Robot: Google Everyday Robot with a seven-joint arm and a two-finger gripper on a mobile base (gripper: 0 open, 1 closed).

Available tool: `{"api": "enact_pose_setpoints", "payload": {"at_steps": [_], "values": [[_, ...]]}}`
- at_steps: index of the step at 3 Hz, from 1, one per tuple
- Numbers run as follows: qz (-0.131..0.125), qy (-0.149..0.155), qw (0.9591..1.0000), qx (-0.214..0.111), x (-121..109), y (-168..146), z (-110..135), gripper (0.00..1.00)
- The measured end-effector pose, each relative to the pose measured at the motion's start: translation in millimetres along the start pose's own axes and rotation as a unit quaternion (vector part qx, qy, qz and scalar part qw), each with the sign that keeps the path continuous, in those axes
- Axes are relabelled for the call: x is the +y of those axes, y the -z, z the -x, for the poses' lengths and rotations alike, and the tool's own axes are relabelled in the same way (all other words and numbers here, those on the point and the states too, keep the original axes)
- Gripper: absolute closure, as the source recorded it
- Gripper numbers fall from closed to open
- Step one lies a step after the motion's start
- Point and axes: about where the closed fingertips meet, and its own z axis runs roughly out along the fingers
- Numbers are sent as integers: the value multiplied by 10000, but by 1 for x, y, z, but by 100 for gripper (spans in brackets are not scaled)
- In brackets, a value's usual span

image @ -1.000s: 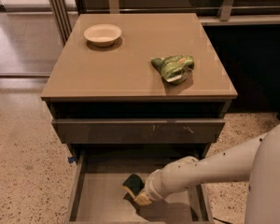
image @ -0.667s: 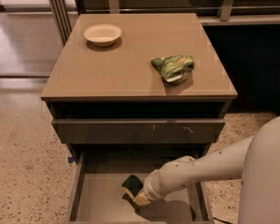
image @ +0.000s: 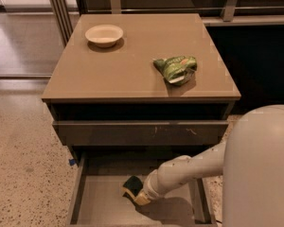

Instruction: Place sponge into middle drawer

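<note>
At six o'clock, the gripper (image: pixel 141 196) is pinching the wavy yellow-and-green foam sponge (image: pixel 131 187) between its fingers inside the smooth, flat-floored middle drawer (image: pixel 99 207).

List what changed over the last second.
The robot's bulky white arm swung further into view from the right. The claw stayed low in the middle drawer at the sponge; neither visibly moved. The bowl and snack bag stayed put.

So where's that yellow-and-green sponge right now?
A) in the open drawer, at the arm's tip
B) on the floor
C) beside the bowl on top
A: the sponge is down in the open middle drawer, right at the gripper, while the bowl and snack bag lie up on the tabletop.
</note>
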Motion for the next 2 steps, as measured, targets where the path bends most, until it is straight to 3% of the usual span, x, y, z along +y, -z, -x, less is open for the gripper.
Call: {"api": "enact_pose_setpoints", "payload": {"at_steps": [2], "values": [[-107, -130, 9998, 114, -18, -13, -3, 100]]}}
